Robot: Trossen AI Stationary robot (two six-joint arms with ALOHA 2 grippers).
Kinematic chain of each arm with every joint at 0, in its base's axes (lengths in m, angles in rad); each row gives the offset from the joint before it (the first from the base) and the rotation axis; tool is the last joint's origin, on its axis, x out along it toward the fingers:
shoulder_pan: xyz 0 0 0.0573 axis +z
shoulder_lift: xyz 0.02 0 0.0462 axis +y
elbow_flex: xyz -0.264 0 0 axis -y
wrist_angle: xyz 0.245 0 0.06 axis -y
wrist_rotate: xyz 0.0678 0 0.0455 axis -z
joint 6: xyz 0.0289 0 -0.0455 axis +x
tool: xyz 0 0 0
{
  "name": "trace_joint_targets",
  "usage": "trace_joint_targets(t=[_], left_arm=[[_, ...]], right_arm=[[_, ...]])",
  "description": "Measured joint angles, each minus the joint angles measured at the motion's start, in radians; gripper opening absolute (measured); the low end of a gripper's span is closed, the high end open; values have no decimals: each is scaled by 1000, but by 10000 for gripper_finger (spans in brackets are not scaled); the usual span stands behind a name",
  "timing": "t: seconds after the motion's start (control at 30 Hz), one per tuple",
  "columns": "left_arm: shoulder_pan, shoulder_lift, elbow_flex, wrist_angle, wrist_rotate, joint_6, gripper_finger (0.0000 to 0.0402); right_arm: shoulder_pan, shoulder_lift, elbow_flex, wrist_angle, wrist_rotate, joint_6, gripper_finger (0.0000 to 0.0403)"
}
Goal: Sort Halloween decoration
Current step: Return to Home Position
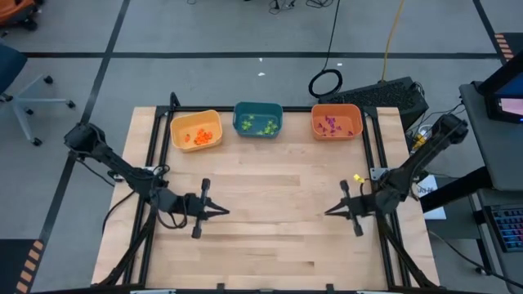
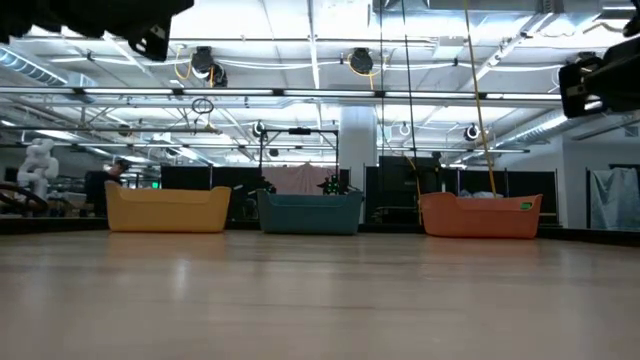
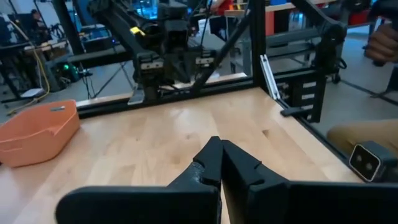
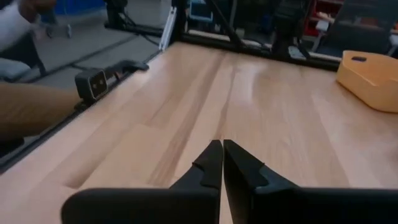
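pale wooden tabletop (image 1: 278, 237) carries three rectangular plastic bins at its far edge: tiny orange trinkets (image 1: 200, 137) in the yellow bin (image 1: 196, 115), green trinkets (image 1: 260, 125) in the teal bin (image 1: 258, 104), purple trinkets (image 1: 331, 124) in the orange bin (image 1: 337, 107). risk, judged low: forward overshoot would drive left claw (image 1: 222, 211) into right claw (image 1: 328, 211). both hover well above the table, pinched shut, empty, facing each other.

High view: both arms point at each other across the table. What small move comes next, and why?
Probably drawing both arms back a little, each toward its own side: the left end effector and right end effector are shut and empty, and trinkets show only inside the yellow bin, teal bin and orange bin.
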Motion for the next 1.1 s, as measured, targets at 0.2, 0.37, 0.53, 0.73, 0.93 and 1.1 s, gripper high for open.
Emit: trace_joint_targets(t=[0.2,0.37,0.53,0.73,0.93,1.1], left_arm=[[28,0,-67,69,49,-5,8],[67,0,-102,111,143,-3,8],[116,0,-165,187,214,-8,8],[154,-6,-218,228,270,-34,8],[169,-58,-273,229,283,-35,8],[169,-148,-324,224,284,-35,8]], right_arm=[[-14,-137,-76,8,-56,-39,0],[-20,-211,-103,3,-101,-73,0],[-19,-282,-138,4,-108,-89,0],[-19,-359,-155,-2,-146,-95,0],[-19,-435,-157,-70,-159,-113,0],[-19,-513,-158,-140,-160,-115,0]])
